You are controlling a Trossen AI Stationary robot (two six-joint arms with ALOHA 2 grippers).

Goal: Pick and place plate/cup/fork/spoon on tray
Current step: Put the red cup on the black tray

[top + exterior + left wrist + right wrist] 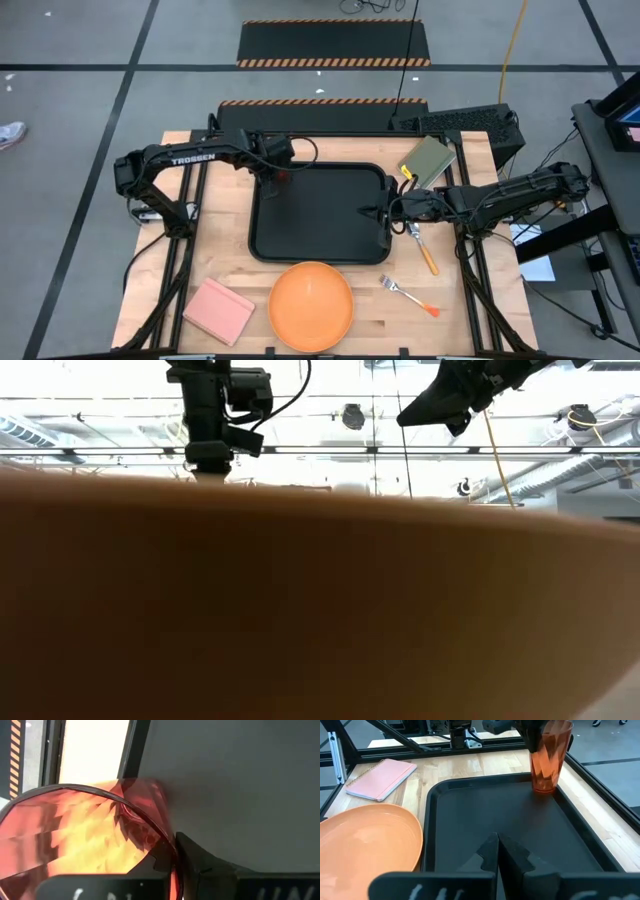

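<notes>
The translucent orange-brown cup (549, 757) is upright at the far left corner of the black tray (330, 225), and my left gripper (275, 180) is shut on it. My right gripper (498, 851) is shut and empty, high over the tray's right edge (388, 225). The orange plate (311, 305) lies flat on the table near its front edge and fills most of the low view (300, 610). The spoon (424, 248) and the fork (410, 296) lie on the table right of the tray. My left gripper holds the cup by its rim (167, 842), with one finger inside the cup and one finger (205, 862) outside its wall. The fingers come from above, pointing down. The cup is upright with its base (543, 790) at the tray floor; whether it touches, I cannot tell.
A pink flat block (218, 308) lies at the table's near left, left of the plate. An olive-green flat block (427, 160) lies at the far right, beyond the tray's corner. The tray's middle is bare.
</notes>
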